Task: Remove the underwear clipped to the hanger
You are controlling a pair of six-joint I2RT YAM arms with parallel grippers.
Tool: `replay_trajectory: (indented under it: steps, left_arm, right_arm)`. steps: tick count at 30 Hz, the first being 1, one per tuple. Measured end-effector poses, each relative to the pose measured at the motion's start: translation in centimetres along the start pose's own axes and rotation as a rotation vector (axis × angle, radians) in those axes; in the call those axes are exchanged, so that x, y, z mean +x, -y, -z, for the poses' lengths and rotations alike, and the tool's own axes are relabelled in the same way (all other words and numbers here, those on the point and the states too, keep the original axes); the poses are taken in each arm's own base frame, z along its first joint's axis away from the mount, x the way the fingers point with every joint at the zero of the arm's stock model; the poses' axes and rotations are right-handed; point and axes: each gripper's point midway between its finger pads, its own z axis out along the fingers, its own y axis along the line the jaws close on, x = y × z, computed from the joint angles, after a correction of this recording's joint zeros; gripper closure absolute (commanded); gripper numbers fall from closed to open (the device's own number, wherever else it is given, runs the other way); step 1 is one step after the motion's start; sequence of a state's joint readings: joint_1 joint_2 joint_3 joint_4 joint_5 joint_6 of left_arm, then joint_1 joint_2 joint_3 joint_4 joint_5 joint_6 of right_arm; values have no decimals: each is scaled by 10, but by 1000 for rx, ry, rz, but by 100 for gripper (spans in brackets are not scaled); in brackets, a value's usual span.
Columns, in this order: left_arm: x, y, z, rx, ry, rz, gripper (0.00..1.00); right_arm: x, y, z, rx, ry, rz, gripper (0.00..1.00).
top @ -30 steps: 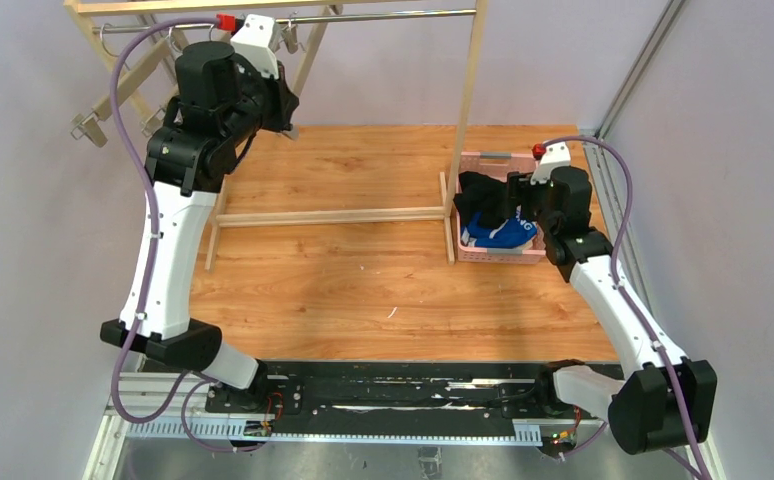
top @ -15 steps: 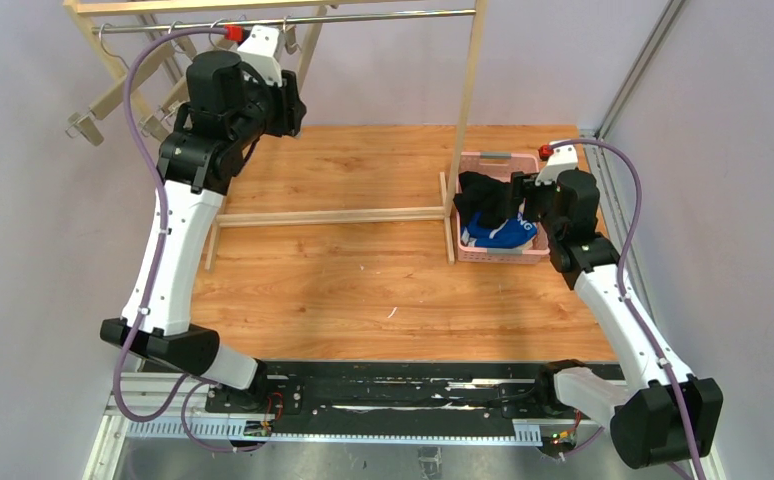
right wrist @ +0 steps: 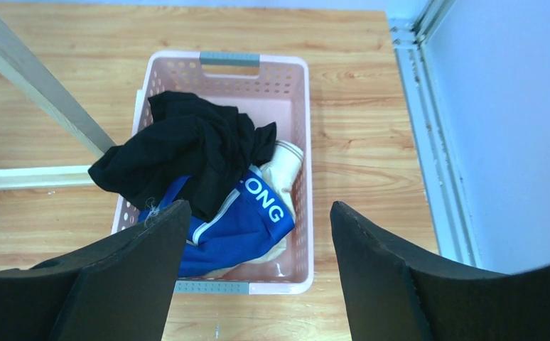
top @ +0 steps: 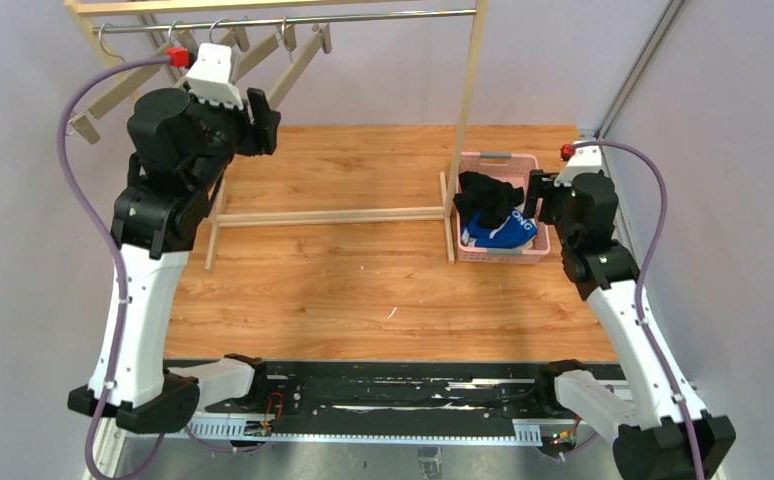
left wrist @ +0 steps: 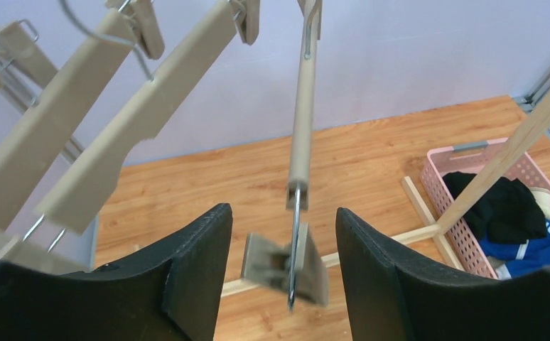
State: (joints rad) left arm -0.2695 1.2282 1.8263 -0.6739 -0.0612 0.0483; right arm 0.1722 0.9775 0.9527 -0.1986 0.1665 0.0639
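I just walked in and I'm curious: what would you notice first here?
The pink basket on the right jumps out first, with black, blue and cream underwear piled inside. The right gripper hangs open above it. At the far left, bare wooden hangers dangle from a rail, with the open left gripper near them.

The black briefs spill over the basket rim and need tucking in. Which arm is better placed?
Right, probably: the right tool, open, hangs over the pink basket and black briefs; the left tool is up among bare hangers.
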Motion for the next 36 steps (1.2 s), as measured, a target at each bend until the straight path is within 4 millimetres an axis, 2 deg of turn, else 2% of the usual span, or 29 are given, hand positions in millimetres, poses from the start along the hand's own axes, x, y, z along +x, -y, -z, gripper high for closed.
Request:
replay_trajectory:
  steps: [4, 10, 18, 20, 28, 33, 36]
  left_arm:
    - [9, -3, 22, -9, 6, 4, 38]
    - [38, -3, 56, -8, -19, 27, 40]
    - [71, -3, 119, -3, 28, 88, 41]
    - [82, -1, 130, 6, 33, 108, 41]
    - [142, -5, 144, -33, -48, 154, 41]
    - [157, -9, 152, -59, -65, 156, 41]
    - [163, -10, 155, -67, -74, 157, 41]
  right_arm:
    - [-23, 11, 29, 29, 91, -20, 26]
    - [-50, 24, 71, 52, 194, -43, 26]
    - [-59, 38, 121, 74, 278, -66, 26]
    - [-62, 41, 133, 79, 305, -74, 26]
    - [-60, 53, 171, 105, 364, -94, 26]
    - [-55, 60, 185, 126, 380, -103, 26]
    - [-52, 63, 186, 142, 372, -105, 26]
